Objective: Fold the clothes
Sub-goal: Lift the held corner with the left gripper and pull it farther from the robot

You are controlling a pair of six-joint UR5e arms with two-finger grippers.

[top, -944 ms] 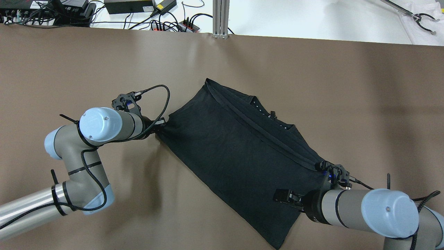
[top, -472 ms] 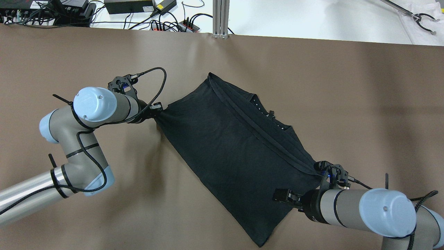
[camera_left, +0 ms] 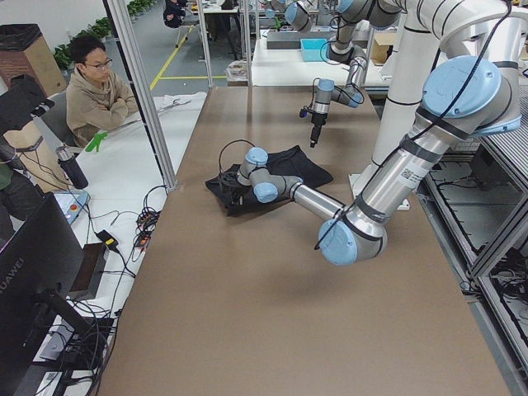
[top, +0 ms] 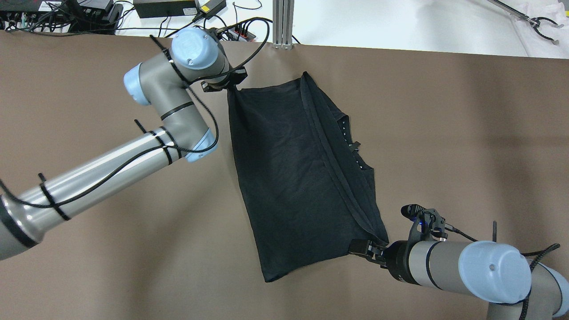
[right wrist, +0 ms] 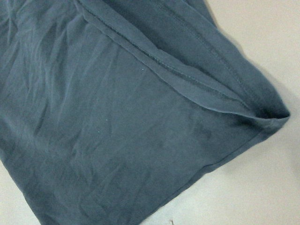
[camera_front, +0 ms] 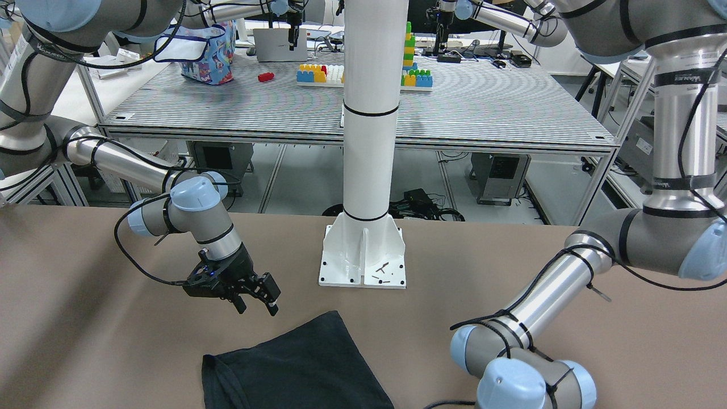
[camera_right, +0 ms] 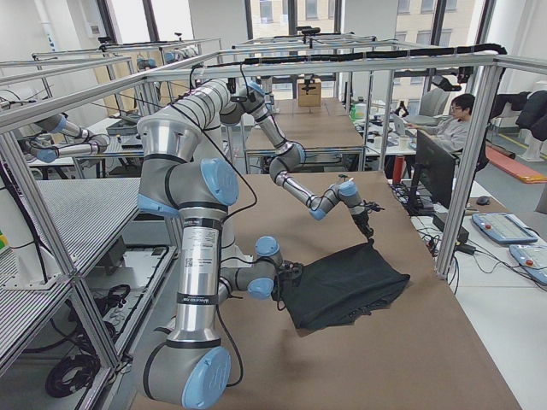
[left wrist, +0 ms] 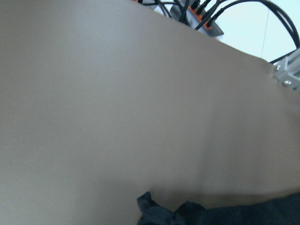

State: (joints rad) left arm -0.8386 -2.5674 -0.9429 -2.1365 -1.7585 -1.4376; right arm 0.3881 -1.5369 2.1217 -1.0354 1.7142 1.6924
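From overhead, my left gripper [top: 226, 86] is clamped on a bunched corner of the black garment [top: 284, 169], near the far edge of the brown table [top: 444, 133]. The cloth stretches from there toward my right gripper [top: 359, 249], whose tips sit just beside its near corner. The garment is folded over itself — a long hem seam runs down it, and a row of small white dots shows at the inner edge.

In the front-facing view my right jaws stand wide apart with nothing in them, clear of the cloth.

From the right-side camera, the corner in my left jaws is drawn up to a peak while the rest lies on the table.

My left wrist camera catches only a crumpled tuft of fabric at its bottom edge. My right wrist camera looks down on wrinkled cloth — layered seams meeting at one corner, bare table beyond.
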